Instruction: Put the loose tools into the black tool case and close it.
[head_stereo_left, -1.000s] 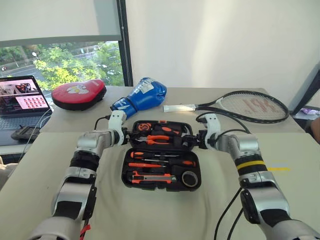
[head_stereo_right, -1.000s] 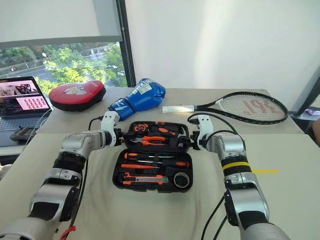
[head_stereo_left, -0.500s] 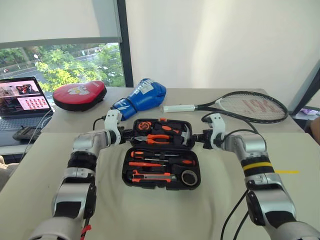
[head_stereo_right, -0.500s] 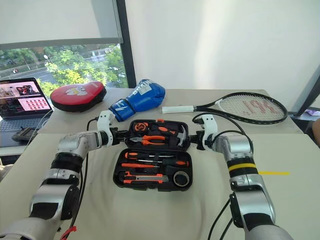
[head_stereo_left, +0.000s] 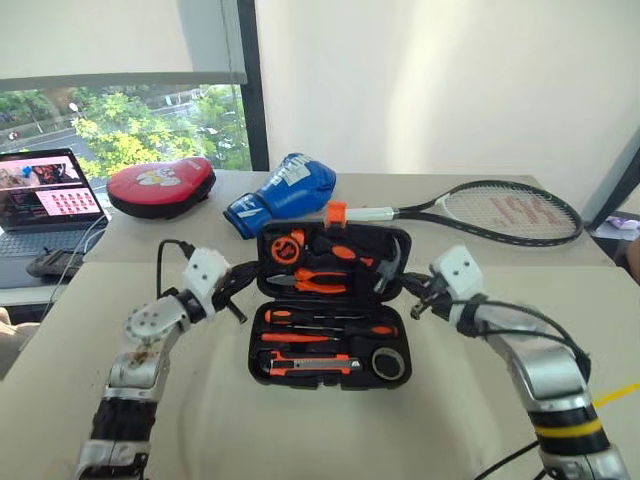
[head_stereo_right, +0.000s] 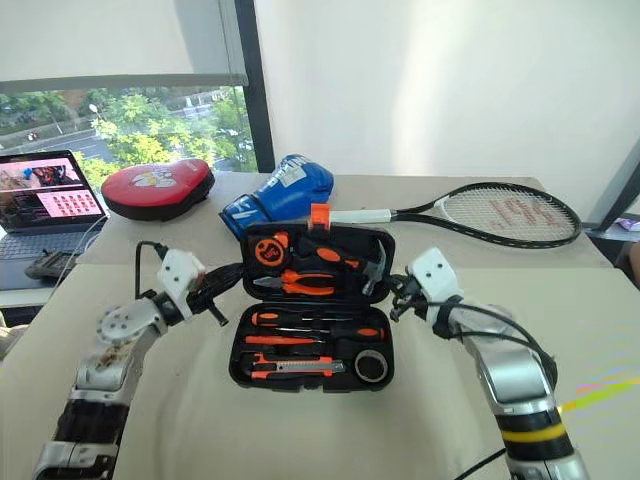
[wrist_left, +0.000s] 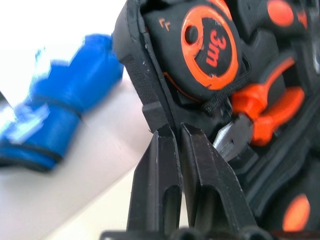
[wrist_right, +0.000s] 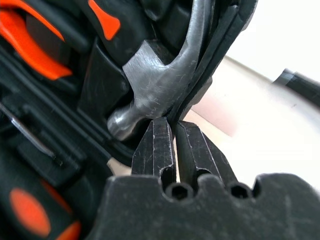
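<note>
A beige counter (head_stereo_left: 300, 430) by a window (head_stereo_left: 120, 125) is seen; "3m" is read on the tape measure (wrist_left: 212, 47); both hands, the left hand (head_stereo_left: 238, 292) and the right hand (head_stereo_left: 415, 297), are clenched on the lid edges of the black tool case (head_stereo_left: 330, 300).

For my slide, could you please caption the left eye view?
Both grippers, left and right, shut on the lid edges of the tool case, tilting it up.

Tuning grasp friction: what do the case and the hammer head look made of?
Case: black moulded plastic by the look, matte, with ribbed edges and tool-shaped recesses. Hammer head: bare metal, probably steel; grey, dully shiny, fine scratches.
</note>
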